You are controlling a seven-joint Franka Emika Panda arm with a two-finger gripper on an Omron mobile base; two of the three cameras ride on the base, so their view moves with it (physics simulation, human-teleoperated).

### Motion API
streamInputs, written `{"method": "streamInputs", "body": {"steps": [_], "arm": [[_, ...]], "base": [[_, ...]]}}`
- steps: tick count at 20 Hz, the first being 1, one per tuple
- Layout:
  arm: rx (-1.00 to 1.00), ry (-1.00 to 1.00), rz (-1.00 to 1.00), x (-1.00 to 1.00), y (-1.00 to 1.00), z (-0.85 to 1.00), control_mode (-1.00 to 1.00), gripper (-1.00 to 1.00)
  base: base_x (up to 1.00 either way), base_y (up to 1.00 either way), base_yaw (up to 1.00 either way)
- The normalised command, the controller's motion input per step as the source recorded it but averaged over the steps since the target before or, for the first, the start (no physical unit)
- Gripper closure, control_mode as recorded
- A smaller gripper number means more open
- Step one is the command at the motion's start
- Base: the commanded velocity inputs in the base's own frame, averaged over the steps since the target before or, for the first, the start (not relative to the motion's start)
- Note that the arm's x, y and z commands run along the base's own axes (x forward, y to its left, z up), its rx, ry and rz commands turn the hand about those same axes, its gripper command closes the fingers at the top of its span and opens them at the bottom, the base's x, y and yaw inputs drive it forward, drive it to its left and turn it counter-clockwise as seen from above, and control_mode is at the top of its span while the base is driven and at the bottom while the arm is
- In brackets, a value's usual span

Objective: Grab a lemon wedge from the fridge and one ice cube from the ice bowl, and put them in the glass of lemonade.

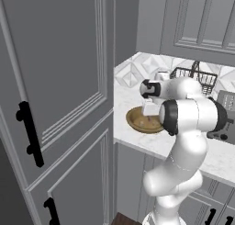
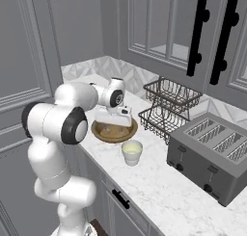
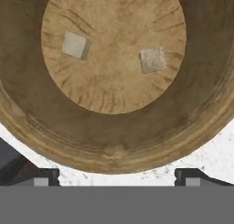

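The brown wooden ice bowl (image 1: 140, 120) (image 2: 114, 130) (image 3: 114, 141) stands on the marble counter. On its floor lie two pale ice cubes, one on the left (image 3: 75, 45) and one on the right (image 3: 152, 60). My gripper (image 1: 149, 113) (image 2: 114, 119) (image 3: 118, 178) hangs just above the bowl and points down into it. Its jaws are wide open with nothing between them, and its fingertips (image 3: 48, 177) stand over the bowl's near rim. The glass of lemonade (image 2: 131, 152), with pale yellow liquid, stands right beside the bowl. The fridge and the lemon wedge are out of view.
A grey toaster (image 2: 212, 155) (image 1: 226, 114) sits to the right on the counter. Behind the bowl stands a two-tier black wire rack (image 2: 169, 105) (image 1: 196, 78). A tall paneled cabinet (image 1: 55, 81) walls off the left, and upper cabinets with black handles (image 2: 198, 37) hang above.
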Motion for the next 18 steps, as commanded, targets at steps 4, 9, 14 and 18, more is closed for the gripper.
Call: {"method": "streamInputs", "body": {"steps": [4,9,14,18], "arm": [[0.0,0.0,0.12,0.07,-0.01,-0.52,-1.0,-1.0],[0.0,0.0,0.09,0.15,0.0,-0.21,-1.0,-1.0],[0.0,0.0,0.08,0.35,0.0,-0.21,-1.0,-1.0],[0.01,0.0,0.07,0.39,0.0,-0.16,-1.0,-1.0]], "base": [[0.0,0.0,0.0],[0.0,0.0,0.0],[0.0,0.0,0.0],[0.0,0.0,0.0]]}}
